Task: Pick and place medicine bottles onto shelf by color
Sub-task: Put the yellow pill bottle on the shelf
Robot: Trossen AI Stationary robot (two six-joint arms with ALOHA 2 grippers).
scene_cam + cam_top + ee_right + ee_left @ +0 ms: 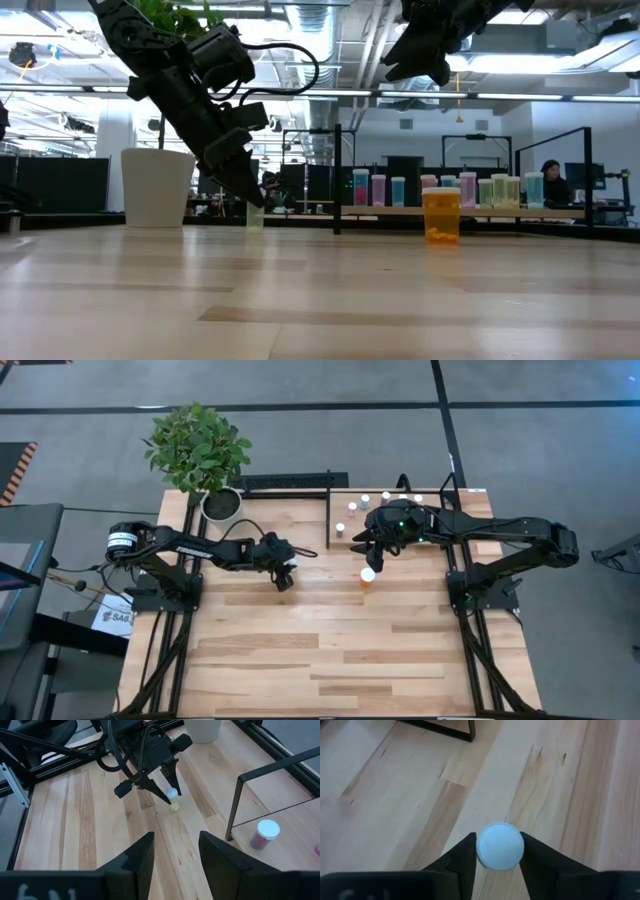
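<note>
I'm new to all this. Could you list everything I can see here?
Table: one, light wood planks.
Shelf: one, light wood, black frame, table's back right.
Small bottles: at least six visible, white caps, on the shelf; others may be hidden.
Large bottle: one, orange, on the table before the shelf.
Yellow bottle: one, small, white cap, between the left gripper's fingers.
Plant: one, green, white pot, table's back left.
Person: one, seated in the room behind.
Left gripper: dark, mid-table, shut on the yellow bottle.
Right gripper: dark, open, empty, raised beside the shelf's front.
</note>
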